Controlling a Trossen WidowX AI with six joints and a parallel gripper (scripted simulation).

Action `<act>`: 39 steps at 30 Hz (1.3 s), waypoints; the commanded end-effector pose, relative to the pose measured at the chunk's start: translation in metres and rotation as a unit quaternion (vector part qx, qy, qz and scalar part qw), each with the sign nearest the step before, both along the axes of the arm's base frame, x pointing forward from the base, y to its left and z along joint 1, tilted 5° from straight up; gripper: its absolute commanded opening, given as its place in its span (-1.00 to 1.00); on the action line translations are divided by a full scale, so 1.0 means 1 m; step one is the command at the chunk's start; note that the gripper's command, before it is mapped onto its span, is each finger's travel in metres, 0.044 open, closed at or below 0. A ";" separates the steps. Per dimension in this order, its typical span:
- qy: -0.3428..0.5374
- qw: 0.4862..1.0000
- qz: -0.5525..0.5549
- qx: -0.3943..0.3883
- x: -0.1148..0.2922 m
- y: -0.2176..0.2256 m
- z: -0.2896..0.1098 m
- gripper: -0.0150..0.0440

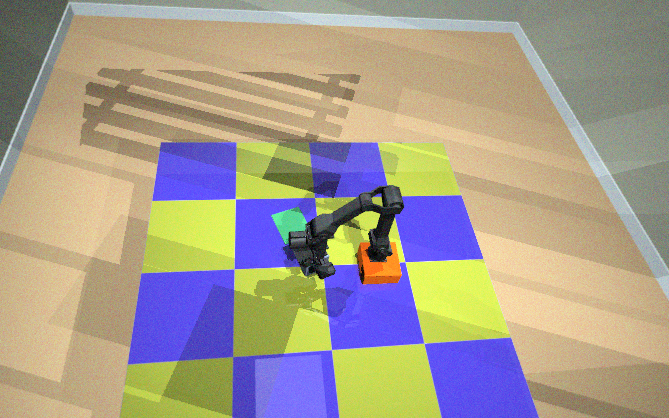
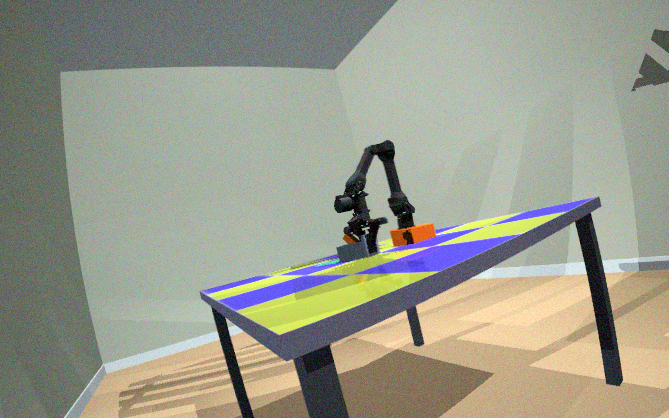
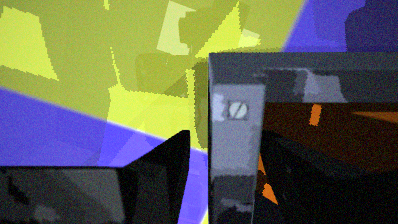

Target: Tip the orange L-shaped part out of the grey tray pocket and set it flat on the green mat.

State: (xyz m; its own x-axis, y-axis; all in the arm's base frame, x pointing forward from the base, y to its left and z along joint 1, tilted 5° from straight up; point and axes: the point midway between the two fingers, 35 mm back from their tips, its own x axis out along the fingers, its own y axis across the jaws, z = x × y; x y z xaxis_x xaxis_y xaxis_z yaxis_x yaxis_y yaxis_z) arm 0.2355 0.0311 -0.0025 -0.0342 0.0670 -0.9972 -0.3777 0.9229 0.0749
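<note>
The grey tray [image 2: 352, 252] [image 3: 235, 150] stands on the checkered table, mostly hidden under my gripper in the top view. The orange L-shaped part [image 2: 348, 238] [image 3: 314, 114] lies in the tray's pocket, dark in shadow in the wrist view; in the exterior view one end sticks up above the tray's left side. My gripper [image 1: 321, 267] [image 2: 365, 233] [image 3: 224, 138] is part open, down on the tray. One finger is outside the tray wall and the other is over the pocket on the part. The tray wall is between the fingers. The green mat [image 1: 289, 220] lies just behind the tray.
The arm's orange base block [image 1: 378, 264] [image 2: 412, 232] stands right of the tray. The table has blue and yellow squares with shifting shadows.
</note>
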 end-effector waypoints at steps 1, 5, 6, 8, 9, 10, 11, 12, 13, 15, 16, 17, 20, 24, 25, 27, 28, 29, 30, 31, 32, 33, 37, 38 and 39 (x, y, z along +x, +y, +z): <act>0.000 1.000 0.000 0.000 0.000 0.000 0.000 0.12; 0.000 1.000 -0.001 0.000 0.000 0.001 0.002 0.12; 0.000 1.000 -0.001 -0.001 -0.001 0.003 0.004 0.12; -0.001 1.000 -0.002 -0.001 -0.002 0.006 0.008 0.12; -0.001 1.000 -0.002 -0.002 -0.003 0.007 0.011 0.12; -0.001 1.000 -0.002 -0.002 -0.003 0.009 0.012 0.12; -0.001 1.000 -0.003 -0.002 -0.004 0.009 0.013 0.12; -0.001 1.000 -0.003 -0.002 -0.004 0.009 0.013 0.12; -0.001 1.000 -0.003 -0.002 -0.004 0.009 0.013 0.12; -0.001 1.000 -0.003 -0.002 -0.001 0.008 0.020 0.12; -0.001 1.000 -0.003 -0.002 0.000 0.007 0.027 0.12; -0.001 1.000 -0.003 -0.002 0.002 0.005 0.036 0.12; -0.002 1.000 -0.003 -0.003 0.006 -0.001 0.072 0.12; -0.002 1.000 -0.003 -0.003 0.004 -0.008 0.109 0.12; -0.002 1.000 -0.003 -0.003 0.004 -0.008 0.109 0.12; -0.002 1.000 -0.003 -0.003 0.004 -0.008 0.109 0.12; -0.002 1.000 -0.003 -0.003 0.004 -0.008 0.109 0.12; -0.002 1.000 -0.003 -0.003 0.004 -0.008 0.109 0.12; -0.002 1.000 -0.003 -0.003 0.004 -0.008 0.109 0.12; -0.002 1.000 -0.003 -0.003 0.004 -0.008 0.109 0.12; -0.002 1.000 -0.003 -0.003 0.004 -0.008 0.109 0.12; -0.002 1.000 -0.003 -0.003 0.004 -0.008 0.109 0.12; 0.001 1.000 -0.004 0.000 0.004 -0.007 0.105 0.12; 0.001 1.000 -0.004 0.000 0.004 -0.007 0.105 0.12; 0.001 1.000 -0.004 0.000 0.004 -0.007 0.105 0.12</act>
State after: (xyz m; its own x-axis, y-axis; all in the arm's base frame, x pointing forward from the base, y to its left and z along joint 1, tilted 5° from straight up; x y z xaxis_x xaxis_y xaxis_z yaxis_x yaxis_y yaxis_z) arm 0.2393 0.0241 0.1031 -0.0350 0.0664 -0.9972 -0.3696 0.9262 0.0746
